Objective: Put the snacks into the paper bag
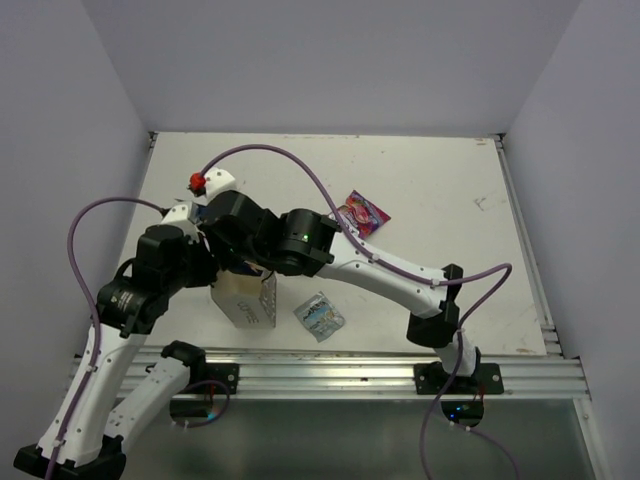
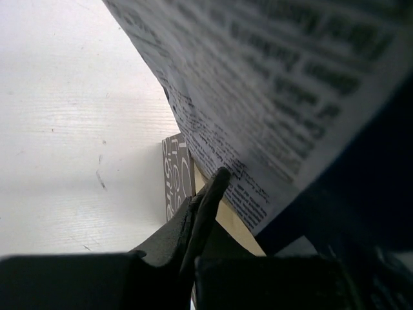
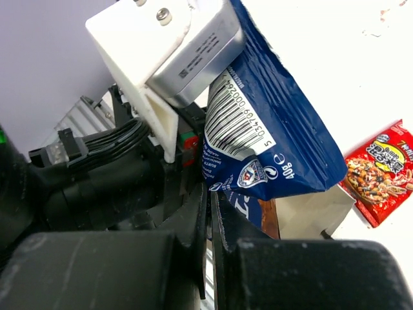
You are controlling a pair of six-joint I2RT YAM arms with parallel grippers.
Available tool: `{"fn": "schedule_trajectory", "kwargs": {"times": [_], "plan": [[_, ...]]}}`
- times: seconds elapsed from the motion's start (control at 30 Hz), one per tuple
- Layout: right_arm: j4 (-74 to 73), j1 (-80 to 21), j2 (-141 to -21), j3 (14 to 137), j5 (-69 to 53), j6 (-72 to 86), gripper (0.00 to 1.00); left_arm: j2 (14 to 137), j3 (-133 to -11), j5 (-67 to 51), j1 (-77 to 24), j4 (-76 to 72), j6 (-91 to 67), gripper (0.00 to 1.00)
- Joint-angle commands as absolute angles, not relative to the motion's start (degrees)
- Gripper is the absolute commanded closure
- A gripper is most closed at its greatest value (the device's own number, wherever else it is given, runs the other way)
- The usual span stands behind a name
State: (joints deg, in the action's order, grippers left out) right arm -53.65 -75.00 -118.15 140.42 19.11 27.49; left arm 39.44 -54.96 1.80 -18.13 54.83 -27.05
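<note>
R gripper (image 3: 210,194) grips blue packet (image 3: 271,116), long axis hanging down; bag (image 3: 316,213) mouth sits just below it (L gripper (image 2: 205,194) looks pinched on rim).

Bright, even light; left wrist view blurs the dark blue packet (image 2: 290,77) close up.

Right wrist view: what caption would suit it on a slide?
Right jaws pinch the dark blue packet over the paper bag, red-orange chip bag lying beside.
</note>
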Motion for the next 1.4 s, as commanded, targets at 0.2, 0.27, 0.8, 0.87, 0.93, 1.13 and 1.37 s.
{"fn": "schedule_trajectory", "kwargs": {"times": [0.2, 0.27, 0.8, 0.87, 0.93, 1.13, 1.37], "plan": [[-46.3, -75.9, -114.4, 127.8, 22.2, 30.8, 1.0, 38.1, -54.8, 0.7, -18.1, 55.3, -27.6, 1.0], [-43.4, -76.2, -112.2, 121.4, 22.0, 31.7, 1.0, 37.8, -54.8, 0.7, -18.1, 55.3, -27.5, 1.0], [-59.9, -78.0, -105.1, 134.2, 33.0, 27.7, 0.22, 38.5, -54.7, 0.4, -18.1, 54.7, -25.7, 1.0], [-59.9, -78.1, -103.3, 131.8, 33.8, 27.9, 0.21, 38.6, -54.7, 0.5, -18.1, 54.7, -25.7, 1.0], [-59.2, -78.1, -101.2, 128.0, 34.2, 28.0, 0.19, 38.6, -54.7, 0.5, -18.1, 54.7, -25.5, 1.0], [-58.4, -75.2, -97.3, 118.7, 40.7, 26.1, 0.12, 38.6, -55.3, 1.1, -18.1, 55.4, -25.3, 1.0], [-43.4, -51.3, -92.7, 95.7, 32.5, 19.9, 0.12, 37.5, -55.2, 1.2, -18.2, 56.2, -26.0, 1.0]]}}
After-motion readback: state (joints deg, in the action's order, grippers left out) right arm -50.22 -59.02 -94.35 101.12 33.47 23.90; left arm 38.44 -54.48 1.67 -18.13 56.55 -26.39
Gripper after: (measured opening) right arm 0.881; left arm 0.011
